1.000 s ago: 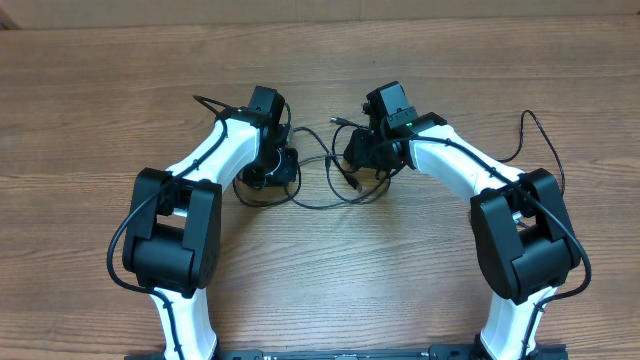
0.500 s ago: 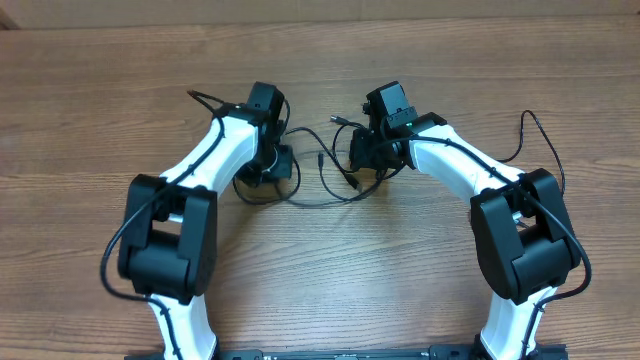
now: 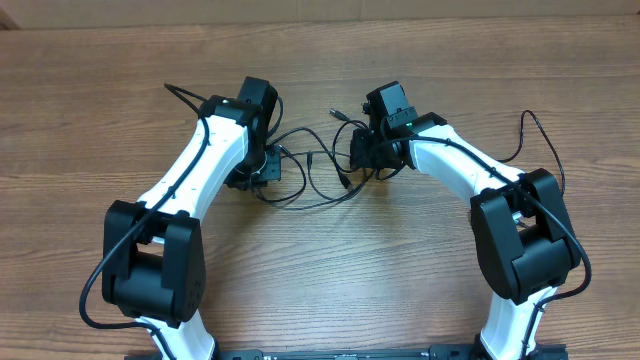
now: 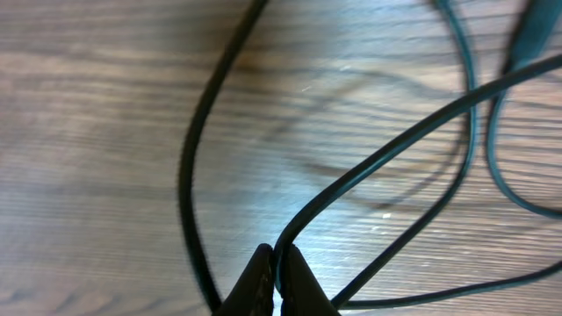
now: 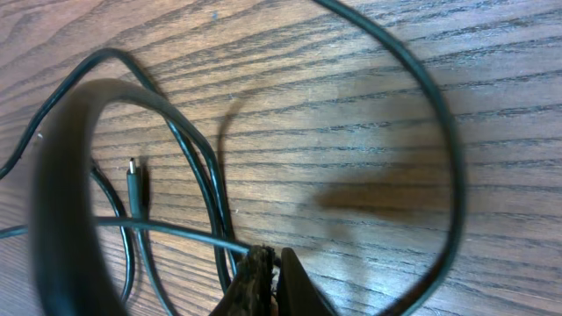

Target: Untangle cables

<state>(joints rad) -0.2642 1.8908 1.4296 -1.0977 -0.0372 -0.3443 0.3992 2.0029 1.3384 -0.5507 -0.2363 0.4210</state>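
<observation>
The cables (image 3: 318,185) are likely handling as very light, limp cords with a smooth sheath. They should be following any pull without resistance, but a loop may be sliding or tightening where strands cross. The better hold is probably on a bare run of cord close to a plug (image 5: 133,188), away from the crossings, with a firm pinch because the cord is so thin. They are showing as a few thin black cords spreading in loose overlapping loops, with small plugs at the free ends, and they are lying on the tabletop (image 3: 320,280) between the two arms, roughly at its middle. The left claw (image 4: 277,283) is sitting at the left edge of the loops with its tips pressed together on one strand, which is arching up and away from the pinch. The right claw (image 5: 266,274) is working at the right edge, and its tips are appearing closed on a pair of strands running side by side into them. A thick, blurred black ring (image 5: 53,202) is crowding the left of the right wrist view; it is probably one of the cords, looping up close to the camera.
</observation>
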